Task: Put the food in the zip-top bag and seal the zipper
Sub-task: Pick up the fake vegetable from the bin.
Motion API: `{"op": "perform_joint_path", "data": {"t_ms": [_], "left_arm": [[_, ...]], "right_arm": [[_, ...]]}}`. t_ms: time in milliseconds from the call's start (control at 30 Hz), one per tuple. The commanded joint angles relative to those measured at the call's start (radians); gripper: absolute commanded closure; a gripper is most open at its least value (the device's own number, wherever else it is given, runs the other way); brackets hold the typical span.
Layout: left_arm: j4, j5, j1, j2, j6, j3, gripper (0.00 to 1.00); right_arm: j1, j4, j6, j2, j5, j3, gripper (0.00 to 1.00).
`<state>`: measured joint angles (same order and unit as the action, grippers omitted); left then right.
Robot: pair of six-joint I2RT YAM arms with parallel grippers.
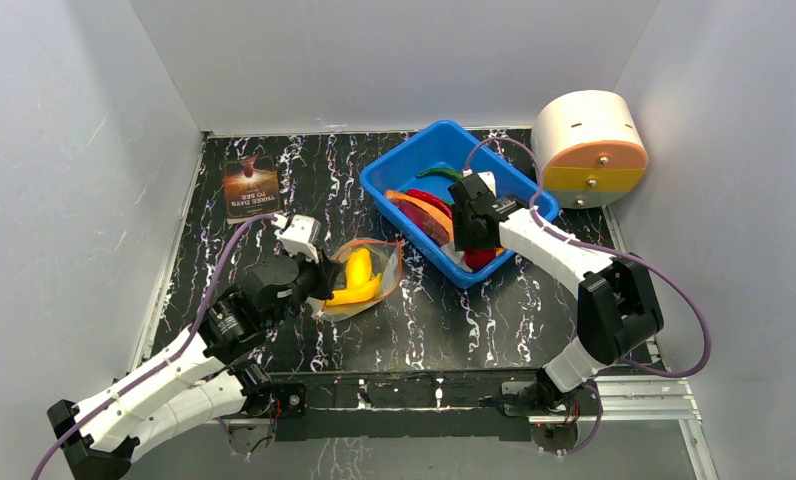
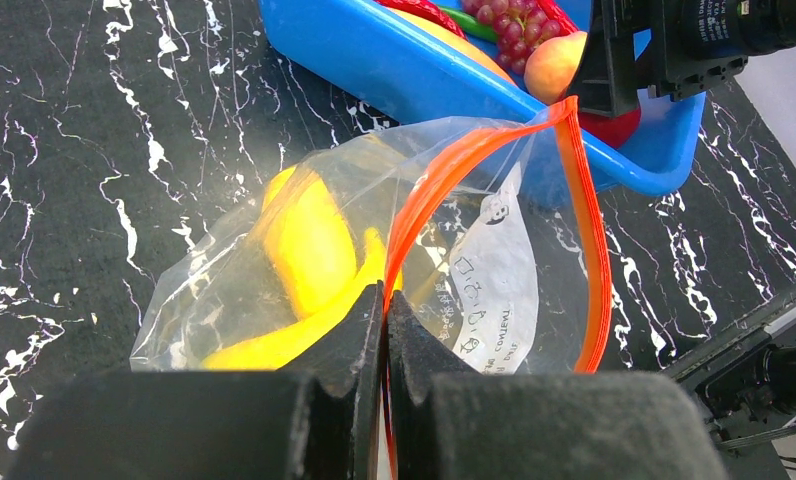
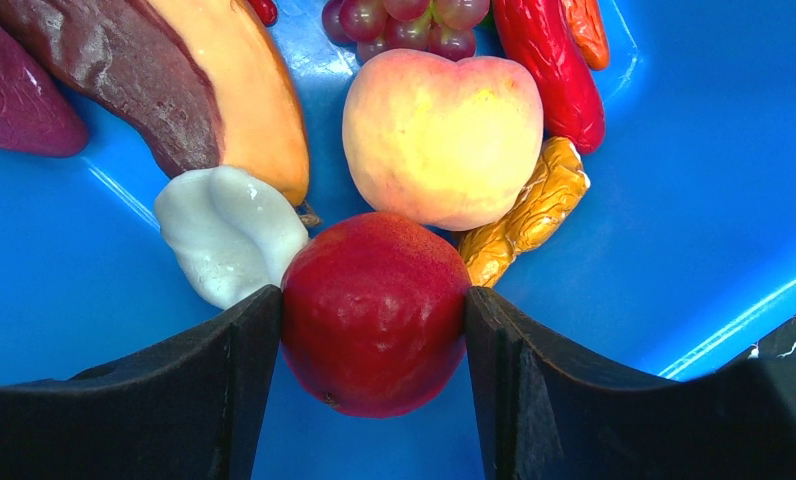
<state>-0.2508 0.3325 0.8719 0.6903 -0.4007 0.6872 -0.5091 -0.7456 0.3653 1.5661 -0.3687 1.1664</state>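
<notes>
Right wrist shows the right gripper (image 3: 372, 300) clasping the red apple (image 3: 374, 330); the zip-top bag (image 2: 484, 280), rim clenched in the left gripper (image 2: 385, 297), gapes just to its left

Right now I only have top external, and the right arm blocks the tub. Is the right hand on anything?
Observer: Yes. On the right wrist view, the right hand has the red apple between its fingers, and both touch its sides.
Operator: Anything crowding it?
Observer: The peach sits right behind the apple in the blue tub, with no gap that I can see.
Operator: Is the bag ready?
Observer: On the left wrist view, the left hand is shut on the zipper, and the mouth of the zip-top bag gapes open.
</notes>
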Motion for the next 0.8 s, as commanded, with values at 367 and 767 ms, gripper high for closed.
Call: {"op": "perform_joint_path", "data": {"t_ms": [367, 767], "left_arm": [[0.011, -0.011, -0.004, 0.018, -0.002, 0.033, 1.0], [0.042, -0.013, -0.005, 0.045, -0.019, 0.056, 1.0]], "right_arm": [[0.001, 0.013, -0.054, -0.132, 0.001, 0.057, 0.56], [-0.009, -0.017, -0.1, -0.268, 0.137, 0.159, 0.61]]}}
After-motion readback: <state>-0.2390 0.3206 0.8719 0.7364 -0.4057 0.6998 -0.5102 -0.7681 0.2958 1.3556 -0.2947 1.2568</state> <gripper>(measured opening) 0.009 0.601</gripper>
